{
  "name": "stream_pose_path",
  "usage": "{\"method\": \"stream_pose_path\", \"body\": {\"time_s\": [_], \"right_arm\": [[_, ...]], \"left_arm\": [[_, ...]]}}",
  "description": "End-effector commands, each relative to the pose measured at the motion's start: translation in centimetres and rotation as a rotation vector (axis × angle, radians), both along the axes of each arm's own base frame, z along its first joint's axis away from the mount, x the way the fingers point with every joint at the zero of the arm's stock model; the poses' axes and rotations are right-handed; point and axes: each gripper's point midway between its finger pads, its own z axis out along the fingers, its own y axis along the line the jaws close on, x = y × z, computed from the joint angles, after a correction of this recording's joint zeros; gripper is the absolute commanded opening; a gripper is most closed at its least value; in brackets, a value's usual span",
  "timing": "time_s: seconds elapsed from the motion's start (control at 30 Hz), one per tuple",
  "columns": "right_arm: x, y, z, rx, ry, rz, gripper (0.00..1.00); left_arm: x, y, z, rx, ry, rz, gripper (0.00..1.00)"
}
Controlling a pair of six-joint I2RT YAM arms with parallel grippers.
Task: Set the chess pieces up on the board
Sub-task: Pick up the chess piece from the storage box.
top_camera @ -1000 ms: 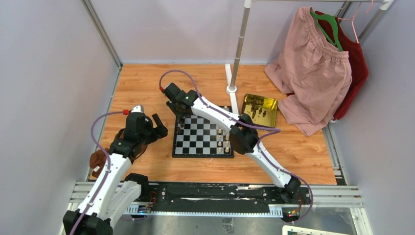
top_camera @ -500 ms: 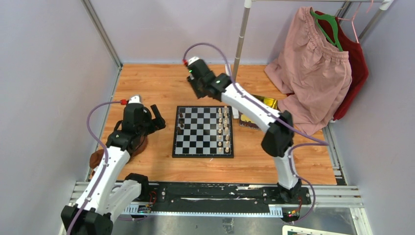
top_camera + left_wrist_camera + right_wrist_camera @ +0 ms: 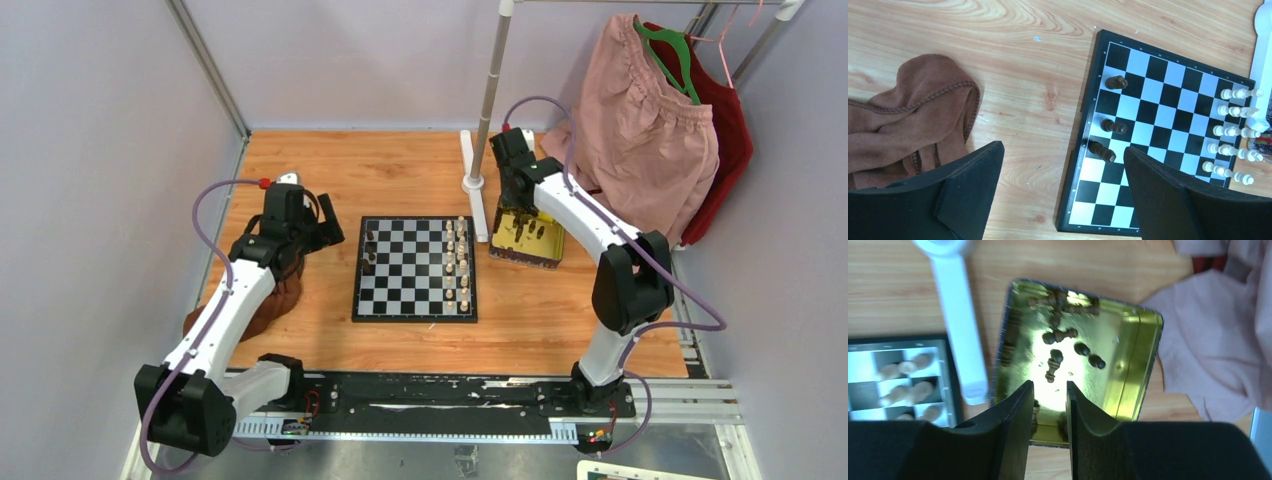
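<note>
The board (image 3: 415, 290) lies mid-table. Three dark chess pieces (image 3: 370, 250) stand along its left edge, and several cream pieces (image 3: 456, 262) line its right side. In the left wrist view the dark pieces (image 3: 1114, 126) and the cream ones (image 3: 1235, 131) stand on the board (image 3: 1168, 105). My left gripper (image 3: 328, 225) hovers open and empty by the board's left rim (image 3: 1063, 150). My right gripper (image 3: 517, 205) hangs over the gold tray (image 3: 552, 248), its jaws (image 3: 1049, 386) narrowly open with nothing between them. Several dark pieces (image 3: 1060, 335) lie in the tray (image 3: 1147, 355).
A brown cloth (image 3: 268, 300) lies left of the board, under my left arm (image 3: 903, 120). A white rack pole and foot (image 3: 472, 183) stand between board and tray (image 3: 960, 330). Pink and red garments (image 3: 640, 140) hang at the back right, draping beside the tray (image 3: 1218, 340).
My right arm swung from the board's far left corner across to the right and now hangs over the gold tray. My left gripper moved a little farther back, staying open.
</note>
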Motion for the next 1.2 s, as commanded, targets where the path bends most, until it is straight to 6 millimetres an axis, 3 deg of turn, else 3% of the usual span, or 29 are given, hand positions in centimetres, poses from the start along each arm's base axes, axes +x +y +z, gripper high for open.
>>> {"method": "stream_pose_path", "body": {"time_s": [0.0,0.23,0.47,1.17], "right_arm": [[-0.6,-3.1,-2.2,0.056,0.028,-0.154,0.34],[-0.9,-5.6,-6.7,0.102,0.130,-0.263,0.31],[-1.3,-7.2,-9.2,0.133,0.193,-0.325,0.28],[-1.9,-9.7,-11.9,0.132,0.245,-0.394,0.26]], "left_arm": [[0.5,-0.9,0.6,-0.017,-0.015,-0.042,0.96],[0.0,-0.7,0.0,0.002,0.011,-0.053,0.96],[-0.2,-0.6,-0.1,0.010,0.015,-0.060,0.96],[-0.7,-0.9,-1.0,-0.010,0.024,-0.064,0.96]]}}
